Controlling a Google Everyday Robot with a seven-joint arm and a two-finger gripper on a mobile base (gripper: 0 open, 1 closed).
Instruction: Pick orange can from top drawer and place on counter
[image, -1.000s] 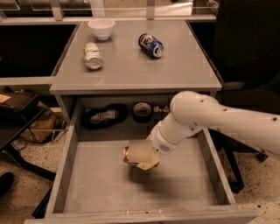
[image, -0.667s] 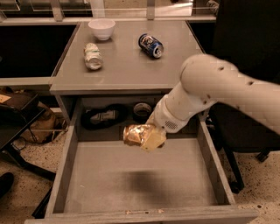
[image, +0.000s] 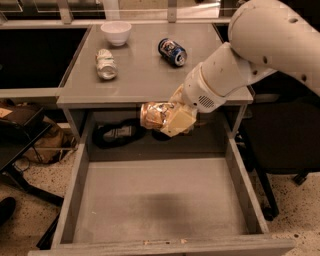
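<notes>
The gripper (image: 174, 119) sits at the centre of the frame, clamped around the orange can (image: 152, 115). It holds the can on its side in the air, above the open drawer (image: 69, 202) and just below the front edge of the counter (image: 145, 80). The can's free end points toward the left of the frame. The step in hand looks like the carry up to the counter, and the edge is the thing to mind. The can should rise straight until it is clearly above the front lip, and only then travel toward the top of the frame. Moving inward too soon would likely knock the can against the lip and loosen a grip on dented metal. The bare middle of the counter looks like the best landing spot. It lies between the silver can (image: 106, 64) in the upper left and the blue can (image: 172, 51) just right of centre, well short of the bowl (image: 116, 32) at the top. The can should be let go only once it rests on the surface.
</notes>
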